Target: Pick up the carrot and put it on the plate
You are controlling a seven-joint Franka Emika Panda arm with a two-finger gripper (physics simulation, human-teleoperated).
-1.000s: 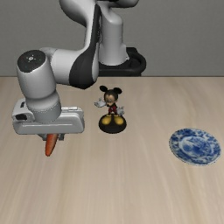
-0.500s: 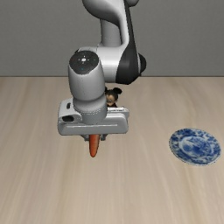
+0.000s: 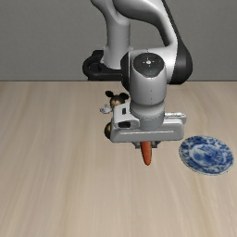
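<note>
nearest, flat tabletop (image 3: pixel 46 199) of pale wood-look planks, matte, with faint grain running front to back.

further in, slim orange tapered carrot (image 3: pixel 146 157): smooth, cone-shaped, hanging point down, seemingly held off the wood. blunt upper end tucked into two-finger gripper (image 3: pixel 146 146), short dark fingers pressed against it from two sides, clamped on it. most of the orange body showing below them.

about level with it, toward the exterior view's right, round blue-and-white patterned plate (image 3: pixel 205 154): shallow, glazed-looking, lying flat on the wood with its mottled floral face up. near the carrot yet apart from it, a strip of bare tabletop between the two. carrot not on the plate, hanging to the exterior view's left of its rim.

directly above the fingers, boxy light-grey gripper housing (image 3: pixel 148 128): wide bar shape, hard edges, satin sheen, small dark fittings along its lower edge. on top of that, thick grey-white wrist drum (image 3: pixel 150 76), rounded like a can, with a wide dark disc for its cap.

just behind the housing, at the exterior view's left, small cartoon mouse figurine (image 3: pixel 115 97): round black ears and a bit of pale face peeking out, glossy like moulded plastic, rest hidden by the gripper.

farther back, glossy white curved arm links (image 3: pixel 130 23) with a black joint band, arching up and over, standing on flat black base foot (image 3: pixel 100 67) at the table's far edge.

farthest, plain grey wall (image 3: pixel 37 37), smooth and featureless.
</note>
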